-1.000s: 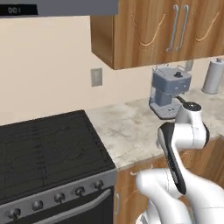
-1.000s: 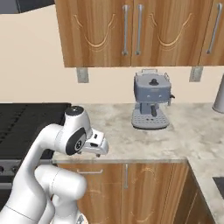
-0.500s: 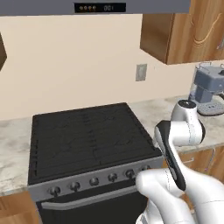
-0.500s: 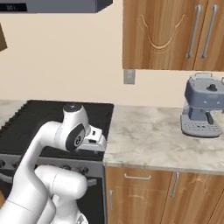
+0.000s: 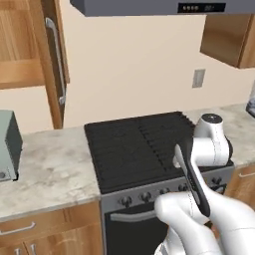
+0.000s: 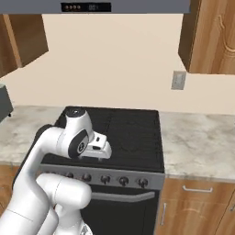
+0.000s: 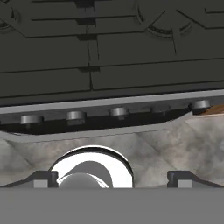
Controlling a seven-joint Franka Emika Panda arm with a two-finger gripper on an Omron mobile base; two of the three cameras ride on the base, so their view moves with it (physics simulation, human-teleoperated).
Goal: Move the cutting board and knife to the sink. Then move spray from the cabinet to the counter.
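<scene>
My gripper (image 6: 101, 155) hangs low over the front edge of a black stovetop (image 6: 124, 133), tucked close to the arm. Its jaws stand wide open with nothing between them, and the fingertips (image 7: 43, 178) frame the stove's knob row in the hand view. The cabinet (image 5: 22, 47) is at the upper left, with its door (image 5: 54, 64) swung open and a long silver bar handle on it. The marbled counter (image 5: 47, 172) runs on both sides of the stove, and it continues as the counter (image 6: 202, 137) on the right. The cutting board, knife, sink and spray are out of view.
A grey box-shaped appliance (image 5: 7, 144) stands on the counter at the far left. A range hood (image 5: 164, 7) hangs above the stove. Another wall cabinet (image 6: 211, 36) is at the upper right, with a wall outlet (image 6: 178, 80) below it. Drawers (image 6: 193, 202) sit under the counter.
The whole picture has shifted: the base has driven left, so the coffee machine left the views and the stove is now central. The arm's pose and open jaws are unchanged.
</scene>
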